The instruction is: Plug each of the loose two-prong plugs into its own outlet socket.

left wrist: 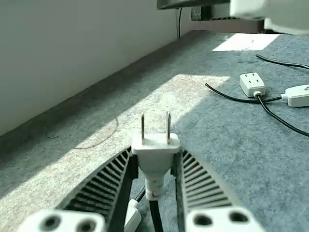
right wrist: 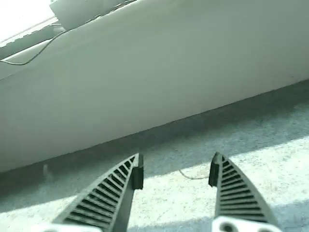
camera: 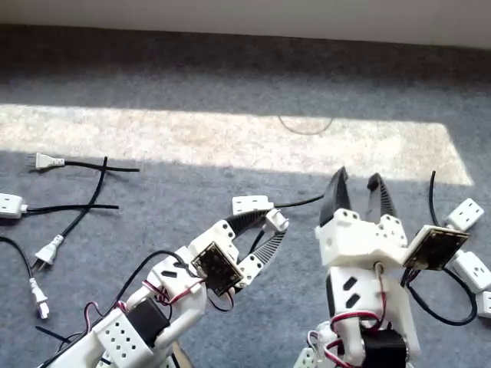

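Observation:
My left gripper [camera: 268, 230] is shut on a white two-prong plug [camera: 277, 219], held above the carpet near a white outlet socket [camera: 251, 204]. In the left wrist view the plug [left wrist: 155, 147] sits between the ribbed fingers [left wrist: 108, 188] of the gripper [left wrist: 154, 162], prongs pointing outward and its black cord trailing back. My right gripper [camera: 358, 182] stands open over the carpet to the right, with nothing between its fingers [right wrist: 110, 193]; its tips [right wrist: 176, 175] face the wall. Three loose plugs [camera: 44, 161] [camera: 47, 251] [camera: 38, 303] lie at the far left.
More white sockets lie at the right edge [camera: 465, 213] [camera: 469, 268] and one at the left edge [camera: 9, 204]. Two sockets [left wrist: 252, 83] [left wrist: 298, 95] with black cords lie off to the plug's side. Black cords cross the grey carpet [camera: 192, 92]. A wall runs along the far side.

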Tool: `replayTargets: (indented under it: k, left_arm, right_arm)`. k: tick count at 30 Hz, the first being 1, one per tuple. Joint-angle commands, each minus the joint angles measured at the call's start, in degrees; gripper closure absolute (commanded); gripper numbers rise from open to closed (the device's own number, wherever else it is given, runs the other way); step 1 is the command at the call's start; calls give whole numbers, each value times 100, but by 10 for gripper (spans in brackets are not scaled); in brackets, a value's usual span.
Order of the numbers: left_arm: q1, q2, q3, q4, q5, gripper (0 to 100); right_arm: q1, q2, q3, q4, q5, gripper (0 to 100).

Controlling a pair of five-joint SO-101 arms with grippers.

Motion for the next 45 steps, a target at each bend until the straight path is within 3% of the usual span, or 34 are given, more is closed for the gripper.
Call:
replayTargets:
  k: [1, 7, 10, 18, 24, 27, 35, 45]
  left_arm:
    - [92, 84, 145, -158, 53, 994]
    - [92, 92, 145, -167, 53, 994]
    - [215, 92, 145, -167, 44, 994]
    - [374, 92, 145, -149, 26, 994]
    - [365, 57, 145, -149, 18, 994]
    - [382, 40, 145, -141, 26, 994]
    - [365, 40, 145, -141, 35, 994]
    - [356, 31, 92, -141, 44, 994]
  right_arm:
    - [-769, -40, -725, 664, -18, 809]
    - [-980, -40, -1182, 1015, -18, 997]
    - [-1130, -40, -1226, 1138, -18, 986]
    - [-2589, -31, -998, 1147, 0, 988]
    - [-3433, -40, -171, 1174, 1160, 988]
    - [-3495, -40, 470, 1112, 1407, 988]
    - [-2167, -40, 1464, -189, 1407, 988]
    - [-629, -31, 3020, -2809, 1442, 988]
